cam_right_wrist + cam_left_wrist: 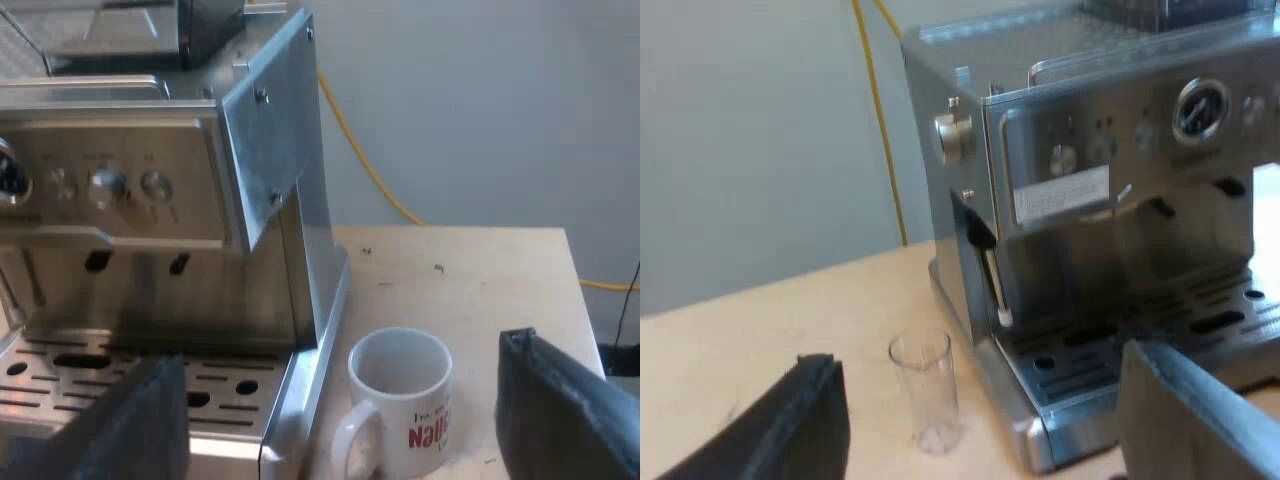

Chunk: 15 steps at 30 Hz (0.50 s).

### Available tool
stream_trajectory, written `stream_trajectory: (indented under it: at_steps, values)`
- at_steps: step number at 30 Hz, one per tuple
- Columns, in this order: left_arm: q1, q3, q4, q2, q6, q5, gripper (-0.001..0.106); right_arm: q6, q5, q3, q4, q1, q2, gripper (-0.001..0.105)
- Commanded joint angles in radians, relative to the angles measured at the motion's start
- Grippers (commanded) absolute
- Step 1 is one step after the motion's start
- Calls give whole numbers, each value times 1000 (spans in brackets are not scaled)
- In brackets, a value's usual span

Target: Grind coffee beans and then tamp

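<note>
My left claw [978, 360] is spread wide and holds nothing; its two fingers are cut off by the frame edge. Between them stands the glass [925, 390], upright on the table [760, 310], just beside the machine [1110, 200] at its drip-tray corner and apart from both fingers. The hopper [1160, 10] on top is cut off, so I cannot tell what is in it. The labels by the gauge [1200, 108] are too blurred to read.

My right claw [340, 352] is also wide apart and holds nothing. Its view looks at the machine's other front corner, where the mug [400, 400] stands upright beside the tray. The red lettering on the mug is hard to read, and its handle is partly cut off.
</note>
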Motion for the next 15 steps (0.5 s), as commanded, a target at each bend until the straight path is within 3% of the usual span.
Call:
stream_trajectory:
  at_steps: [1,15]
  values:
    - [-1,11,13,-41,-1,-18,59,-5,-10,36,-3,-4,-56,66]
    - [-1,188,-48,-39,-1,-33,59,34,-53,211,-3,-4,-57,66]
